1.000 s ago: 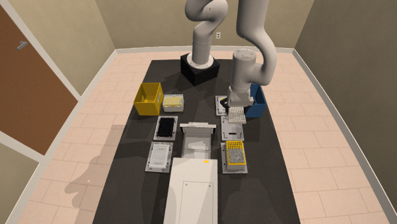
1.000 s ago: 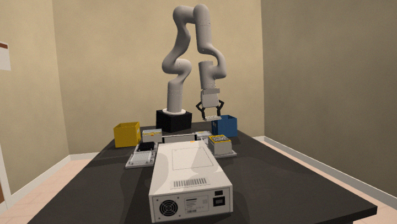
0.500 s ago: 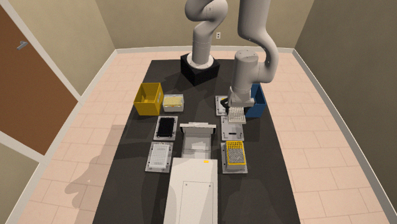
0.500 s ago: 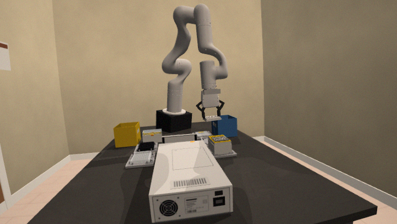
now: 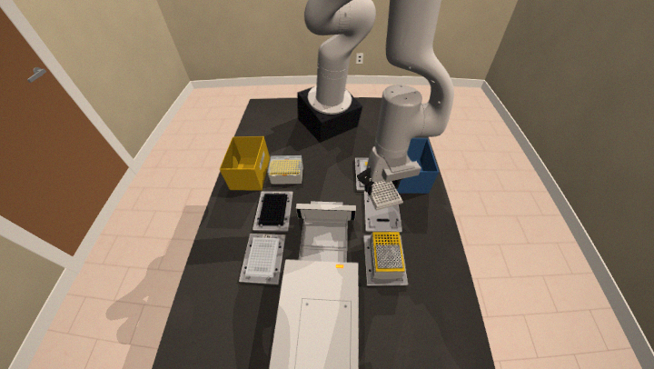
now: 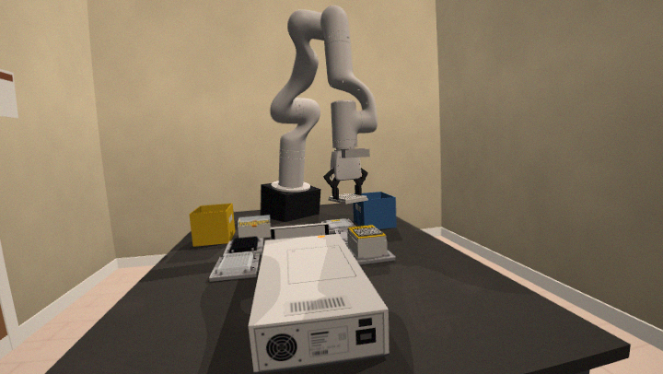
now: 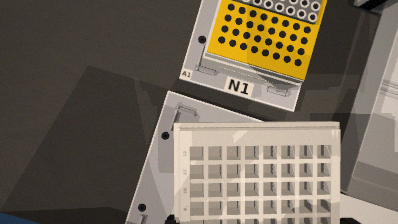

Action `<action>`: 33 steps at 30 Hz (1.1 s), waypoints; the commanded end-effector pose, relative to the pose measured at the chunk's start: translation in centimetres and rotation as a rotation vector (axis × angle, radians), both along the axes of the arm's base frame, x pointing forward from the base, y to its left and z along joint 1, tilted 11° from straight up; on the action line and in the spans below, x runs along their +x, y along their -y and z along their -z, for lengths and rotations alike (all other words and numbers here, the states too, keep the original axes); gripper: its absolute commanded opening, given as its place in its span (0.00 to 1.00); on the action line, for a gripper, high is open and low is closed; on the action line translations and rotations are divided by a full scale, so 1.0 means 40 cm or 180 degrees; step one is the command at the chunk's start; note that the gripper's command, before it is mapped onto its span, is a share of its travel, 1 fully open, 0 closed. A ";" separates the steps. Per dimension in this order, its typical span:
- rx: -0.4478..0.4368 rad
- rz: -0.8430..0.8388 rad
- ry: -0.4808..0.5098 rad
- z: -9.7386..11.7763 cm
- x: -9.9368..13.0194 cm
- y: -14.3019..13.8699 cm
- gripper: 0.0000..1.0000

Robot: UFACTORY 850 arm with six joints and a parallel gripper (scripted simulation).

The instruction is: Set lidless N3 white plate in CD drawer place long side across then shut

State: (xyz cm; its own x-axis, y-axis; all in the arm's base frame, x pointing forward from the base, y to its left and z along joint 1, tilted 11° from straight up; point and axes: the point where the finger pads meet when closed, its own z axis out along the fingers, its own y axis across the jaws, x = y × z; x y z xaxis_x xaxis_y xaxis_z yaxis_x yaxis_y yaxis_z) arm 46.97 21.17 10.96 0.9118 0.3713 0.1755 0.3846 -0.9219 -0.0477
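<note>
My gripper (image 5: 383, 185) (image 6: 347, 196) (image 7: 260, 220) is shut on the white plate (image 5: 386, 194) (image 6: 353, 198) (image 7: 257, 137), which has no lid and hangs level, well above the bench. The plate is over the bare middle right nest (image 5: 376, 224) (image 7: 155, 165) and turned relative to it. That nest's label is hidden. The cooler CD (image 5: 320, 321) (image 6: 319, 297) stands mid-bench. Its drawer (image 5: 323, 235) (image 7: 382, 107) is pulled out toward the arm's base, and the visible part of its floor holds nothing. The front panel (image 5: 325, 214) (image 6: 299, 231) stands upright. The lamp (image 5: 339, 266) (image 6: 320, 237) is lit orange.
Nest N1 (image 5: 370, 279) (image 7: 238, 87) holds a yellow-topped tip rack (image 5: 389, 256) (image 6: 367, 241). Two left nests hold a black plate (image 5: 273, 209) and a clear-white plate (image 5: 262, 257). A tip box (image 5: 285, 170), yellow bin (image 5: 243, 178) and blue bin (image 5: 419, 181) stand farther back. Another nest is partly hidden behind my gripper.
</note>
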 end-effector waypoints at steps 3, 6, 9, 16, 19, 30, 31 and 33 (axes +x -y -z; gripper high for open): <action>-0.0061 -0.0576 0.0066 -0.001 0.021 0.029 0.00; -0.0107 -0.0889 0.0102 0.000 0.031 0.047 0.00; -0.0153 -0.1202 0.0139 0.000 0.042 0.064 0.00; -0.0230 -0.1723 0.0200 0.001 0.059 0.092 0.00; -0.0276 -0.2036 0.0236 0.001 0.070 0.109 0.00; -0.0446 -0.3183 0.0370 0.003 0.108 0.172 0.00; -0.0446 -0.3183 0.0370 0.003 0.108 0.172 0.00; -0.0461 -0.3287 0.0382 0.003 0.112 0.177 0.00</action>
